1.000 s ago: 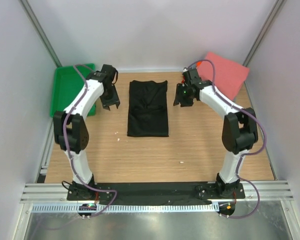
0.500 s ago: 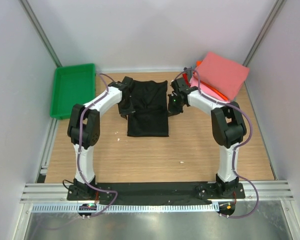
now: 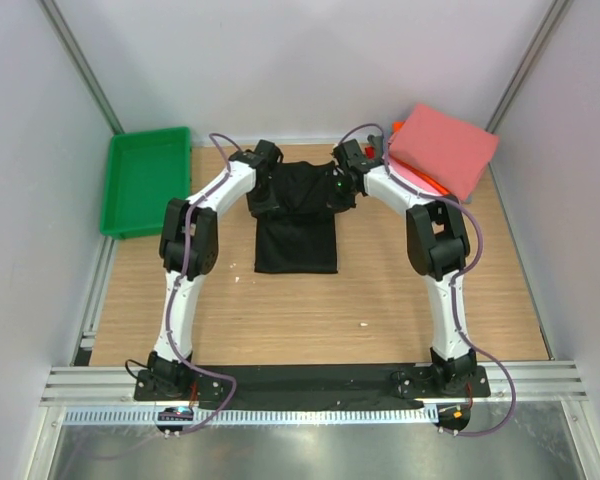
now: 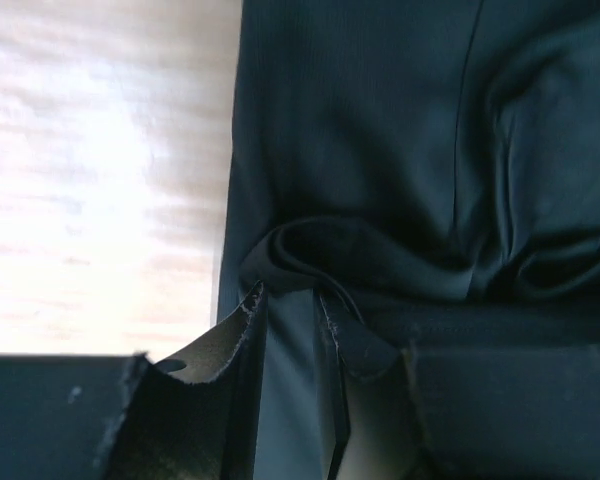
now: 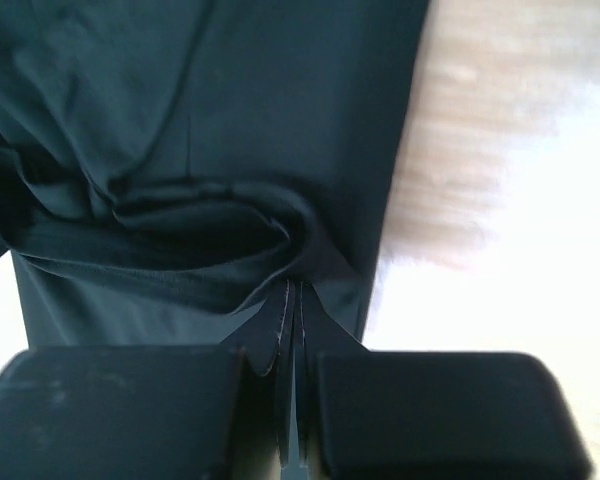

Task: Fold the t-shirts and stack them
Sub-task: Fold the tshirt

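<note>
Seen from above: a wooden bench (image 3: 310,320) walled on three sides, with both of my arms reaching to its far half. The black t-shirt (image 3: 296,240) lies in the middle of the bench as a long, narrow strip running away from me, and its middle is bunched between the two arms.

The left arm (image 3: 185,235) has its jaws slightly open at a rolled fold of cloth at the shirt's left edge (image 4: 310,250). A small gap shows between the pads. The right arm (image 3: 435,235) has its jaws squeezed almost flat on a thinner pinch at the shirt's right edge (image 5: 280,235).

A stack of folded shirts (image 3: 445,148) sits at the far right corner. The top one is salmon-pink and an orange edge (image 3: 435,186) peeks out beneath it. A green tray (image 3: 145,185) lies at the far left corner, well apart from the cloth.

As I read it, the task is well along but not finished. Several shirts are already folded and piled. The black one looks narrowed, with its sides seemingly turned in, and I have my grippers at its sides about midway along its length. It has not yet been folded over along its length or placed on the stack.
</note>
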